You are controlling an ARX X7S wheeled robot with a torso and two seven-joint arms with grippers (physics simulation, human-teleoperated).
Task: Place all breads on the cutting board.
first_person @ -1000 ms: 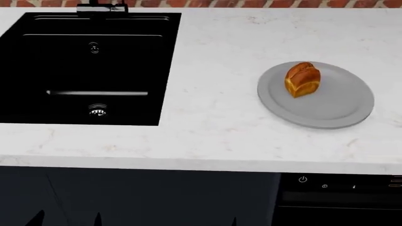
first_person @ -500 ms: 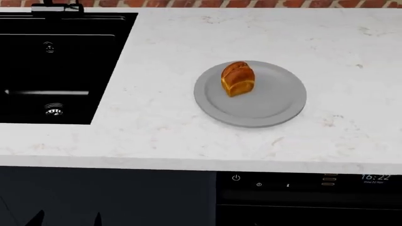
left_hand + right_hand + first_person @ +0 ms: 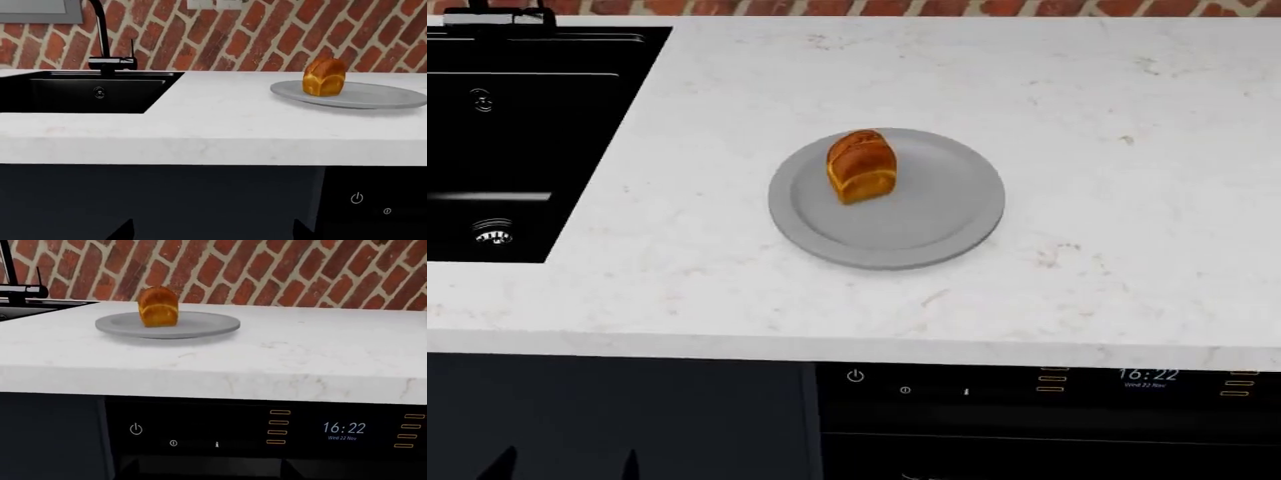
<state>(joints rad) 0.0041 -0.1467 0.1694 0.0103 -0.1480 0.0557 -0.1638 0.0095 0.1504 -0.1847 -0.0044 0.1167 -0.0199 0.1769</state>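
One bread, a golden-orange mini loaf (image 3: 861,166), stands upright on a round grey plate (image 3: 941,225) on the white counter; it also shows as the loaf (image 3: 324,76) and the loaf (image 3: 158,306) in the wrist views. The cutting board is out of view. My left gripper (image 3: 213,231) hangs open below the counter's front edge, facing the dark cabinet, with only its fingertips (image 3: 501,464) showing in the head view. My right gripper (image 3: 209,465) is open too, low in front of the oven panel. Neither holds anything.
A black sink (image 3: 507,150) with a black tap (image 3: 103,45) is set in the counter left of the plate. A red brick wall (image 3: 280,275) backs the counter. Below the front edge is an oven control panel (image 3: 1054,385) with a clock.
The head view has swung right: the plate and loaf have slid left in it, part of the sink has left the frame, and the oven clock has come into view.
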